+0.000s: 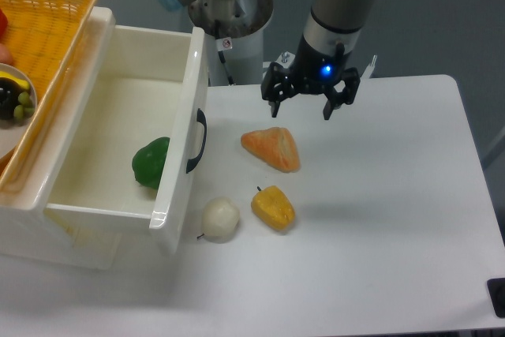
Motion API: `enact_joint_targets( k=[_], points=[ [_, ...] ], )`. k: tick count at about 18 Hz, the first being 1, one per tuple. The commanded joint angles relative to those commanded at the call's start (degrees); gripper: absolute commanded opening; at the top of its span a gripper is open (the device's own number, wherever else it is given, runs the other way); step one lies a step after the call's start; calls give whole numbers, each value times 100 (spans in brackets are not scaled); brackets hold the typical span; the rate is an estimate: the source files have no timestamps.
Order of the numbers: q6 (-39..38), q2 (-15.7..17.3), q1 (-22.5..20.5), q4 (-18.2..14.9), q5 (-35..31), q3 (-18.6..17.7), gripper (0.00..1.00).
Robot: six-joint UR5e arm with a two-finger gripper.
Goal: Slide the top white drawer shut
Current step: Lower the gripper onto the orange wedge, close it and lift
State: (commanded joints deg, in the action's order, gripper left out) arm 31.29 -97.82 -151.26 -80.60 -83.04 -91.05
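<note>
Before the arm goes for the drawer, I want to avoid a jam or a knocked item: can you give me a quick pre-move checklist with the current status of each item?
1. top white drawer is pulled out and needs pushing: ok.
2. green item lies fully inside the drawer, nothing over the rim: ok.
3. black handle on the drawer front is unobstructed: ok.
4. gripper is open and empty: ok.
5. Gripper lined up with the drawer front: not ok, it hovers off to the side above the orange wedge.
6. white round item sits close to the drawer front corner; whether it touches: cannot tell.
</note>
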Motion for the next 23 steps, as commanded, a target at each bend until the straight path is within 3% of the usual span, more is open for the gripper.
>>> enact_joint_targets(
  k=[8,14,23],
  points=[
    [-18,-273,44,44,-247,-52,100],
    [-26,-352,193,168,-247,-378,100],
    [-228,-572,413,176,-221,-396,100]
  ],
)
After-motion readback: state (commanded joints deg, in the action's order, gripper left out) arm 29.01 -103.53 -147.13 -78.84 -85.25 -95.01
